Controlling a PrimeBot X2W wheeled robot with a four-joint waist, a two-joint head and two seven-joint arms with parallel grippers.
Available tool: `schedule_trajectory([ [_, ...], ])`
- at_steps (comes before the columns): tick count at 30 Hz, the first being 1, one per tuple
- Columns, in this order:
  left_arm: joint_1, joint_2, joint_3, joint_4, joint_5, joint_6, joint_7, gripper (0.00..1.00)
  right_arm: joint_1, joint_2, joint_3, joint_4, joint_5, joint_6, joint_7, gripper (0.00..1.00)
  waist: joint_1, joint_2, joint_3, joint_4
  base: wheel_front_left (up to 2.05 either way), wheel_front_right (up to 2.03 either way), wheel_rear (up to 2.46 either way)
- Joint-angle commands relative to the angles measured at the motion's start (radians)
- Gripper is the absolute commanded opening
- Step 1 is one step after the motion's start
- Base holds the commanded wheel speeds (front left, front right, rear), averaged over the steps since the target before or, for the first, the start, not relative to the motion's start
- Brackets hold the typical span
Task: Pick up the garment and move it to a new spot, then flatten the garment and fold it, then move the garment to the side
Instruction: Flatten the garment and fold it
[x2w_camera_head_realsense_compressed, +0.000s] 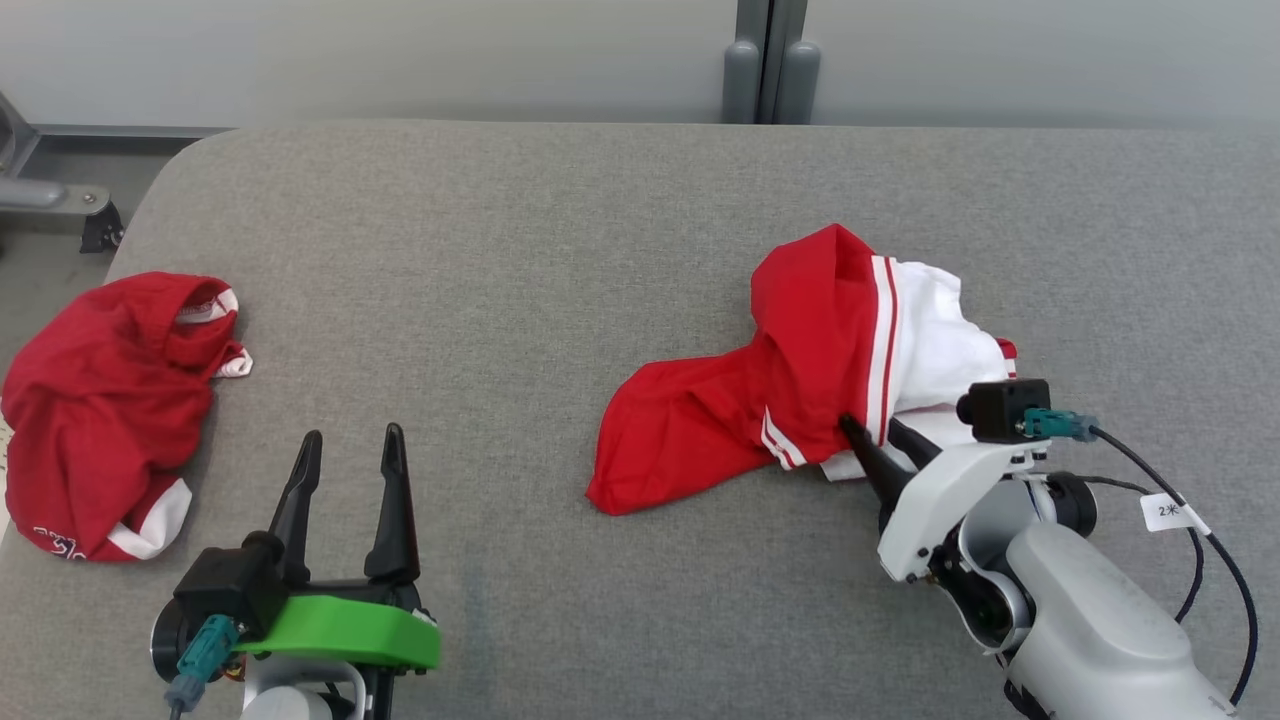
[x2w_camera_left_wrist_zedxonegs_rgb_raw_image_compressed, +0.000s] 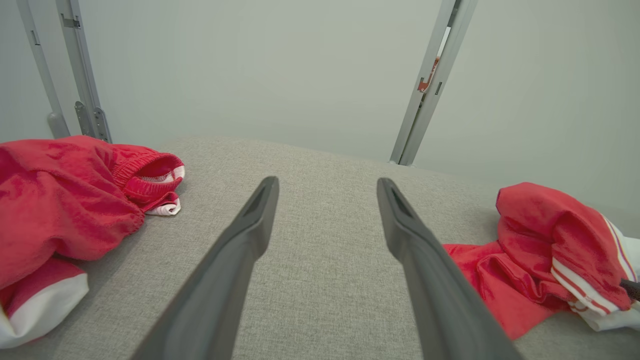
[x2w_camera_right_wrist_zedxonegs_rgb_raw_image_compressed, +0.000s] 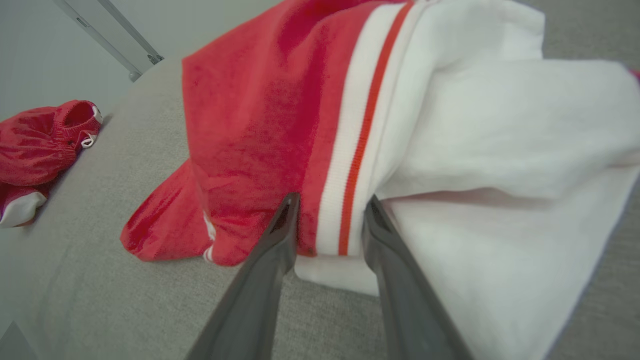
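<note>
The garment (x2w_camera_head_realsense_compressed: 800, 380) is a crumpled red and white piece with a striped band, lying right of centre on the grey table (x2w_camera_head_realsense_compressed: 500, 250). It shows again at the right of the left wrist view (x2w_camera_left_wrist_zedxonegs_rgb_raw_image_compressed: 540, 250). My right gripper (x2w_camera_head_realsense_compressed: 870, 425) is at its near edge. In the right wrist view the garment (x2w_camera_right_wrist_zedxonegs_rgb_raw_image_compressed: 260, 125) looms close, and the right gripper (x2w_camera_right_wrist_zedxonegs_rgb_raw_image_compressed: 331, 200) has one finger on each side of the striped band, touching the cloth. Whether they pinch it I cannot tell. My left gripper (x2w_camera_head_realsense_compressed: 352, 432) stands open over bare table at the lower left, its fingers (x2w_camera_left_wrist_zedxonegs_rgb_raw_image_compressed: 250, 240) wide apart.
A second red garment (x2w_camera_head_realsense_compressed: 100, 400) with white trim lies bunched at the table's left edge, left of my left gripper (x2w_camera_left_wrist_zedxonegs_rgb_raw_image_compressed: 327, 181); it is also seen far off (x2w_camera_right_wrist_zedxonegs_rgb_raw_image_compressed: 35, 145). A grey wall and metal post (x2w_camera_head_realsense_compressed: 770, 60) stand behind the table. A cable trails from the right wrist.
</note>
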Motion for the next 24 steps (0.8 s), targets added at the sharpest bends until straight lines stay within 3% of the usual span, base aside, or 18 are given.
schedule_trajectory([
  [1,-0.012,0.001,0.003,0.003,-0.005,0.005,0.000,1.00,-0.017,-0.011,0.002,-0.016,0.014,0.000,-0.033,0.00,0.0000,0.0000,-0.003,0.003,0.00,0.00,0.00],
  [6,0.003,0.001,0.004,0.011,-0.006,0.003,0.000,1.00,-0.037,-0.041,-0.017,-0.084,0.072,0.000,-0.124,0.00,0.0000,0.0000,-0.015,-0.018,0.00,0.00,0.00],
  [11,0.012,0.001,-0.004,0.018,0.002,0.000,0.000,1.00,-0.022,-0.120,-0.067,-0.181,0.150,0.000,-0.171,0.00,0.0000,0.0000,-0.030,-0.057,0.00,0.00,0.00],
  [21,0.009,0.001,-0.006,0.033,0.009,-0.006,0.000,1.00,0.114,-0.270,-0.218,-0.273,0.235,0.000,-0.088,0.00,0.0000,0.0000,-0.030,-0.136,0.00,0.00,0.00],
  [24,0.002,0.001,-0.007,0.037,0.012,-0.007,0.000,1.00,0.170,-0.286,-0.264,-0.267,0.247,0.000,-0.054,0.00,0.0000,0.0000,-0.021,-0.155,0.00,0.00,0.00],
])
